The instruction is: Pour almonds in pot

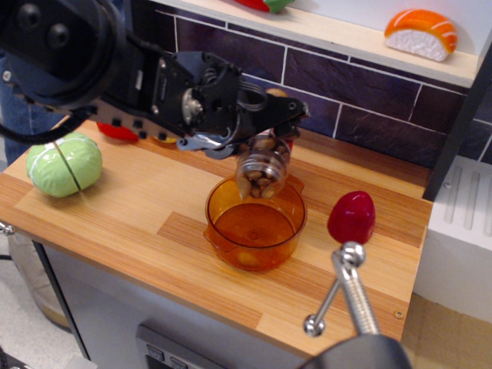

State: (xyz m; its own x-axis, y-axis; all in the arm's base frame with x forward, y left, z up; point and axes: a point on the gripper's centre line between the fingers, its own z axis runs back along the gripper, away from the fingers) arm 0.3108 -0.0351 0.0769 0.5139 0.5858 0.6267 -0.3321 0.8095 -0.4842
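Note:
My gripper (270,132) is shut on the clear plastic jar (264,169) and holds it just above the orange translucent pot (223,231). The jar is tipped steeply, with its mouth pointing down into the pot's far side. Tan-brown almonds (261,181) are piled at the jar's lower end, at the mouth. The pot stands on the wooden counter (146,207), near its front middle. A pale shape shows low in the pot, but I cannot tell whether it is an almond.
A green cabbage toy (64,163) lies at the left. A red strawberry toy (115,132) is mostly hidden behind my arm. A dark red toy (351,217) stands right of the pot, with a metal rod (350,284) in front. A sushi toy (420,33) sits on the back shelf.

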